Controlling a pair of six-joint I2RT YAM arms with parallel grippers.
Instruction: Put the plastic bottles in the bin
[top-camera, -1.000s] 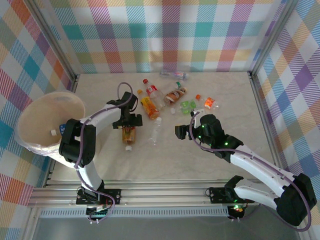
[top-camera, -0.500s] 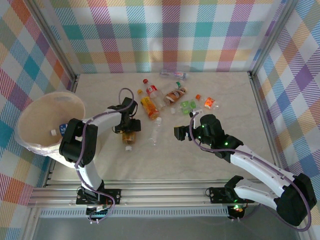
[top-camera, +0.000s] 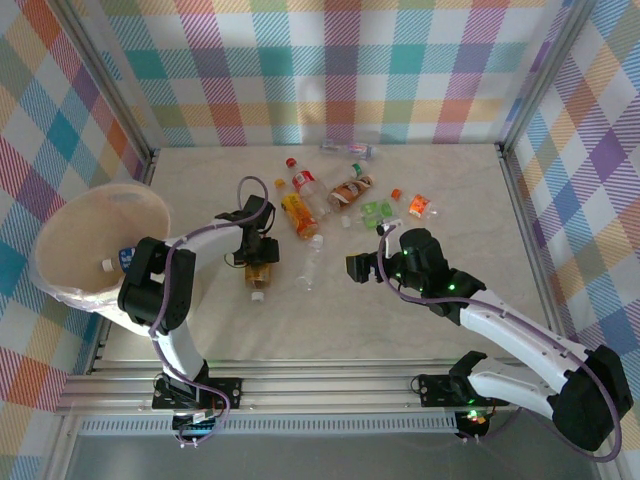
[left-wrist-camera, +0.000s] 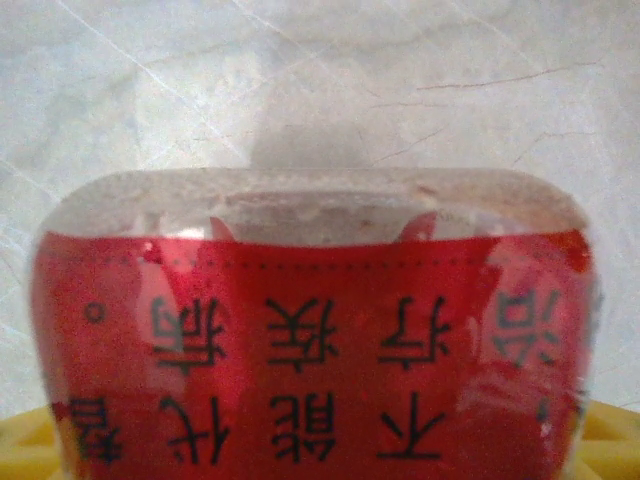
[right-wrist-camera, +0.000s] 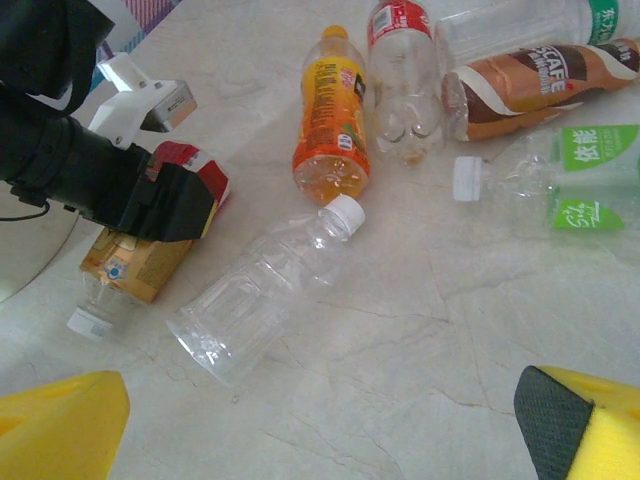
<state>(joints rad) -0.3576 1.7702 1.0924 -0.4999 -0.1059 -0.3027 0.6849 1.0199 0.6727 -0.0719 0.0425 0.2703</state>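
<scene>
My left gripper (top-camera: 258, 250) is shut on a bottle with a red and brown label (top-camera: 258, 274) that lies on the table left of centre. In the left wrist view that bottle (left-wrist-camera: 310, 340) spans the gap between the yellow fingertips (left-wrist-camera: 25, 440). The right wrist view shows the same bottle (right-wrist-camera: 130, 270) under the black gripper. My right gripper (top-camera: 357, 266) hovers open to the right of a clear bottle (top-camera: 310, 268), with nothing between its fingers (right-wrist-camera: 60, 425). The clear bottle (right-wrist-camera: 265, 295) lies on its side. The white bin (top-camera: 90, 220) stands at the left with a bottle inside (top-camera: 112, 263).
Several more bottles lie behind: an orange one (top-camera: 298, 215), a red-labelled one (top-camera: 307, 187), a brown one (top-camera: 352, 190), green-labelled ones (top-camera: 377, 211), a small orange one (top-camera: 418, 206) and one by the back wall (top-camera: 348, 150). Checked walls enclose the table.
The left gripper has come down onto the red and brown bottle and its jaws have closed in on it. The right gripper has shifted slightly left.
</scene>
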